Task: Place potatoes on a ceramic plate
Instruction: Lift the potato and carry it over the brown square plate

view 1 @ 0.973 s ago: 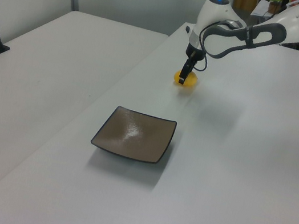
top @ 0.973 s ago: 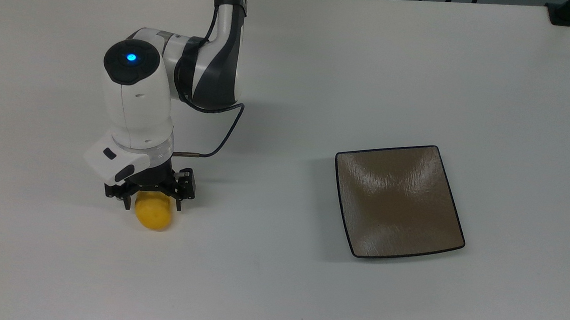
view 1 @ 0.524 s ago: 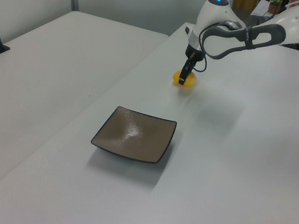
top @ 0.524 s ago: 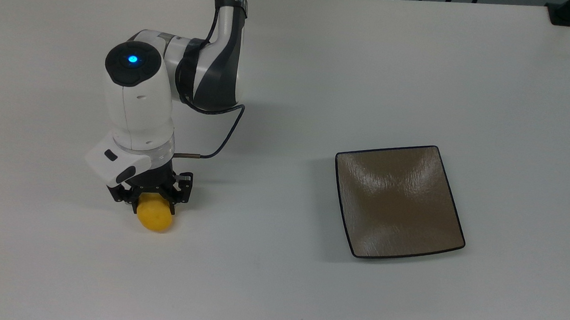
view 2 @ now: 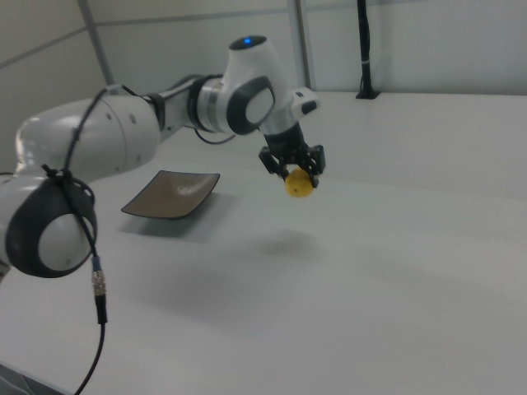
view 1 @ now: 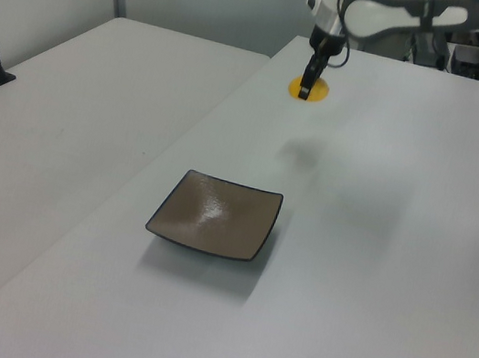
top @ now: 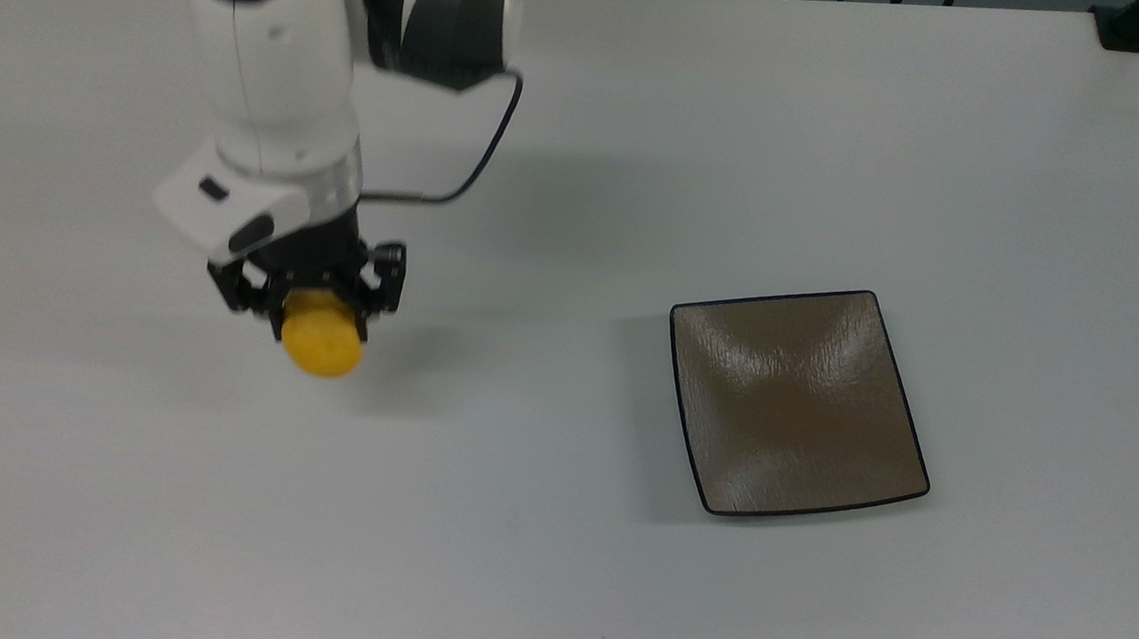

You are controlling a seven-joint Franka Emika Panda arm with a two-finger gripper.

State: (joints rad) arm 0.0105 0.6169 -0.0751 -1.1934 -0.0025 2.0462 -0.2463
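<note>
no legible writing. gripper (top: 314,317) clamped on potato (top: 323,343), held above table (top: 744,121), long axis roughly level; plate (top: 794,405) well apart.

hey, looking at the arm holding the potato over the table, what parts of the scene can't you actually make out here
- Top view: the upper part of the potato is hidden inside the gripper.
- Left view: the middle of the potato is hidden behind a gripper finger.
- Right view: the ceramic plate is in full view.

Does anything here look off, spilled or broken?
Nothing stands out. The hand grips the yellow potato and holds it in the air above the white table; the right view shows its shadow below. The square brown plate lies flat and whole on the table, with nothing on it.
</note>
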